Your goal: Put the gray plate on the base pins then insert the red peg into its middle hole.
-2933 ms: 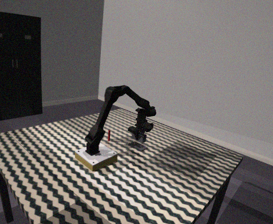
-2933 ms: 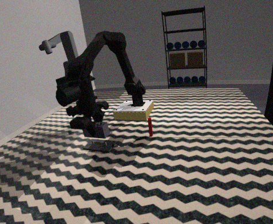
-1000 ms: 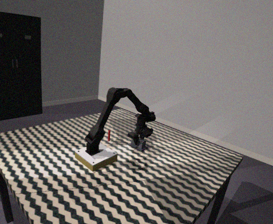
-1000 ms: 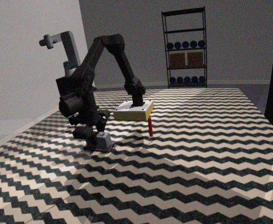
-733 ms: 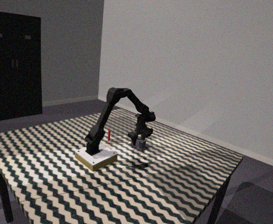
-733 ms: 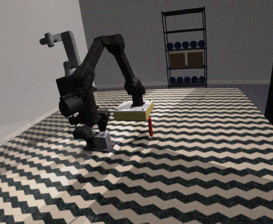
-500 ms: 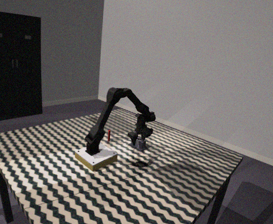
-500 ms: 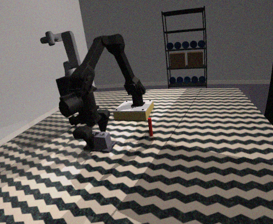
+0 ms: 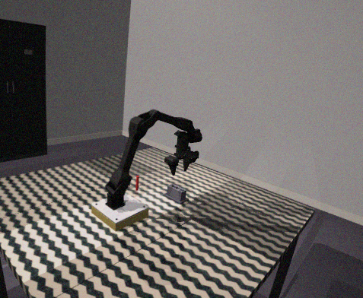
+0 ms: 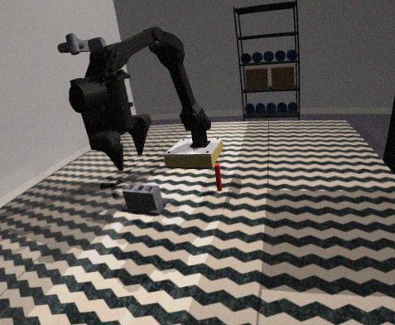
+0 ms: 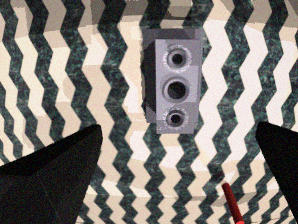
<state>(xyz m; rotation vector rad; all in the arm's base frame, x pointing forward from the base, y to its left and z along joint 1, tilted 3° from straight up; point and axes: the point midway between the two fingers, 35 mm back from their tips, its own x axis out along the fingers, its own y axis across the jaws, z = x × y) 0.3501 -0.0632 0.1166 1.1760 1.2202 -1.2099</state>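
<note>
We see an arm reaching over a zigzag-patterned table point(image 9: 146, 262) point(image 10: 337, 257).

Around it we see gray walls, a dark cabinet point(image 9: 14, 91) and a shelf rack point(image 10: 298, 50); the arm point(image 9: 128, 156) point(image 10: 183, 84) arches from its mount, gripper point(image 9: 179, 172) point(image 10: 131, 162) point(image 11: 181, 131) pointing down, fingers apart, above the gray plate point(image 9: 176, 192) point(image 10: 142, 200) point(image 11: 188, 102); the red peg point(image 9: 137, 183) point(image 10: 218, 177) point(image 11: 232, 202) stands nearby.

Landmark: the plate point(image 9: 176, 193) point(image 10: 141, 200) point(image 11: 166, 81). It sits on the base point(image 9: 182, 201) point(image 10: 127, 211) point(image 11: 194, 34), apparently on its pins, which are hard to confirm. In the exterior view, the peg point(image 9: 137, 183) point(image 10: 218, 177) point(image 11: 231, 202) stands on the table point(image 9: 150, 266) point(image 10: 312, 249) point(image 11: 115, 190) to its right; the arm's mount point(image 9: 104, 219) point(image 10: 188, 161) lies behind.
</note>
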